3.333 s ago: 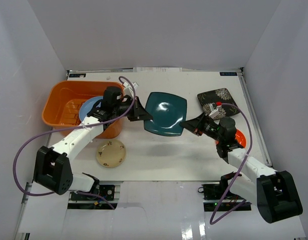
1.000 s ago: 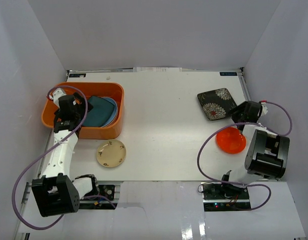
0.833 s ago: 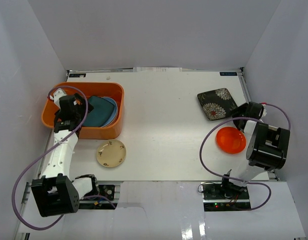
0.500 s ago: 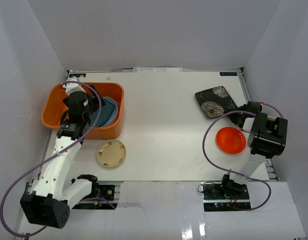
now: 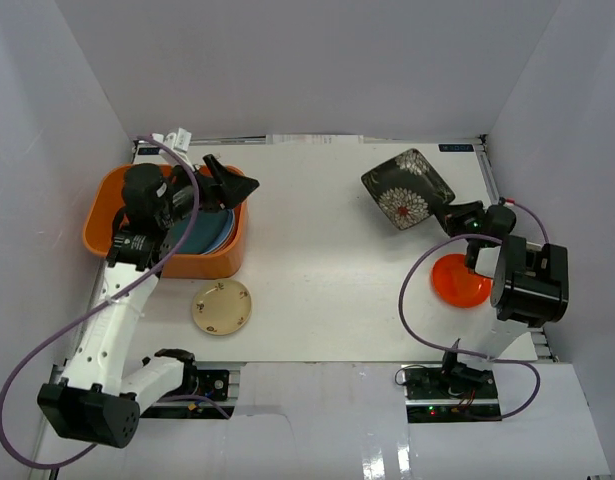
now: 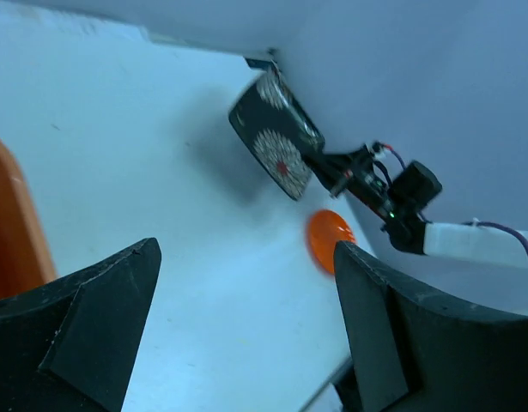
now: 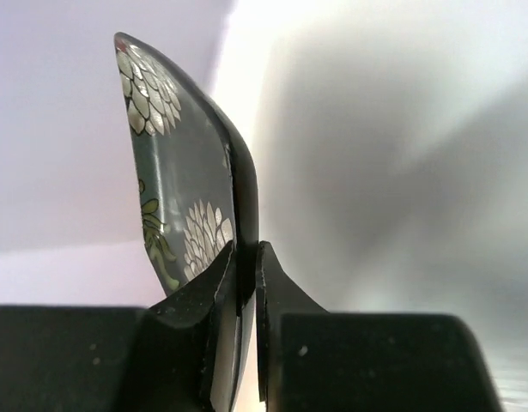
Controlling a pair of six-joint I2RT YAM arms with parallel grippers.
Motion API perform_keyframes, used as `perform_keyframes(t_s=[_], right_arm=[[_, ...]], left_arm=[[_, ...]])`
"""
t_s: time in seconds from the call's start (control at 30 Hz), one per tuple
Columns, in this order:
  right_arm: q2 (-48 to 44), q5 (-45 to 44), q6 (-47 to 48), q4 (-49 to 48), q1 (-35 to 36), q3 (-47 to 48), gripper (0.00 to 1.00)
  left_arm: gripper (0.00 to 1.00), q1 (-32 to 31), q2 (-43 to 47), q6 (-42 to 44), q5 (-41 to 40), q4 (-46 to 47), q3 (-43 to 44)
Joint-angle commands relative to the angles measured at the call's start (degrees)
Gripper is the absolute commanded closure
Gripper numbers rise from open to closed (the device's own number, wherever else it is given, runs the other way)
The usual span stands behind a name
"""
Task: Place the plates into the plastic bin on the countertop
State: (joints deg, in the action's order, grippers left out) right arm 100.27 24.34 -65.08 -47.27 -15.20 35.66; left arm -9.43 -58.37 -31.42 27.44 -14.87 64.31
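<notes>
The black floral square plate (image 5: 405, 188) hangs tilted above the countertop (image 5: 327, 260) at the back right, with my right gripper (image 5: 442, 213) shut on its near corner. The right wrist view shows the plate (image 7: 173, 172) edge-on, its rim pinched between the fingertips of the gripper (image 7: 245, 251). My left gripper (image 5: 227, 180) is open and empty over the right rim of the orange plastic bin (image 5: 107, 215). A dark teal plate on a light blue plate (image 5: 202, 230) lies inside the bin. An orange plate (image 5: 462, 281) and a small speckled beige plate (image 5: 222, 307) lie on the countertop.
In the left wrist view the open gripper (image 6: 246, 326) faces across the countertop toward the floral plate (image 6: 276, 137), the orange plate (image 6: 328, 240) and the right arm (image 6: 401, 197). White walls enclose the back and both sides. A purple cable loops near each arm.
My right gripper shut on the floral plate and raised it off the countertop, toward the back left. My left arm swung from the bin's left side to over its right rim.
</notes>
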Motion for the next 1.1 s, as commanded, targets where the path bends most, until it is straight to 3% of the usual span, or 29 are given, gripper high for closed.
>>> perform_keyframes(t_s=[0.0, 0.13, 0.3, 0.43, 0.53, 0.63, 0.67, 0.77, 0.8, 0.9, 1.0, 1.03, 1.07], right_arm=[[-12.1, 10.2, -7.3, -19.3, 3.2, 2.4, 0.92], [-17.6, 11.3, -7.6, -18.5, 7.9, 1.3, 0.92], [-23.4, 8.7, -7.2, -15.4, 14.0, -0.3, 0.92], [-25.6, 9.1, -6.6, -14.5, 19.6, 0.5, 0.92], [-26.6, 10.1, -6.0, -12.5, 21.9, 1.3, 0.92], [-27.9, 10.4, -3.6, -9.9, 23.3, 1.2, 0.92], [-28.2, 10.5, -2.8, -7.8, 23.5, 0.8, 0.92], [-29.0, 10.2, -0.6, -5.0, 24.3, -0.2, 0.92], [-29.2, 10.4, 0.2, -4.7, 24.7, -0.6, 0.92], [-29.3, 10.6, 1.2, -2.7, 24.9, -1.7, 0.92], [-29.7, 10.6, 1.4, -1.3, 24.9, -2.7, 0.79], [-29.7, 10.9, 1.5, -1.2, 24.9, -3.0, 0.65], [-29.7, 11.5, 1.5, -1.2, 24.9, -3.1, 0.59]], left_arm=[[0.09, -1.5, -3.1, -8.3, 14.4, 4.8, -2.6], [0.08, -4.4, -8.7, -9.3, 14.4, 4.8, -1.8], [0.05, -13.0, -12.9, -12.3, 11.5, 9.2, -0.3], [0.04, -17.8, -16.7, -11.0, 5.3, 9.6, 1.4], [0.09, -18.9, -18.1, -10.5, 0.5, 9.5, 1.0], [0.25, -19.1, -18.9, -9.9, -3.0, 9.5, 0.5], [0.38, -19.3, -19.1, -9.7, -3.6, 9.9, -0.1], [0.59, -19.7, -19.3, -9.1, -4.2, 10.3, -0.9], [0.72, -19.7, -19.4, -8.9, -4.5, 10.3, -0.9], [0.91, -20.0, -19.0, -8.8, -5.4, 10.5, -1.4], [1.0, -20.2, -18.0, -8.7, -6.0, 10.7, -1.6], [1.0, -20.1, -17.7, -8.6, -6.3, 10.9, -1.6], [1.0, -20.1, -17.2, -8.6, -6.7, 10.7, -1.6]])
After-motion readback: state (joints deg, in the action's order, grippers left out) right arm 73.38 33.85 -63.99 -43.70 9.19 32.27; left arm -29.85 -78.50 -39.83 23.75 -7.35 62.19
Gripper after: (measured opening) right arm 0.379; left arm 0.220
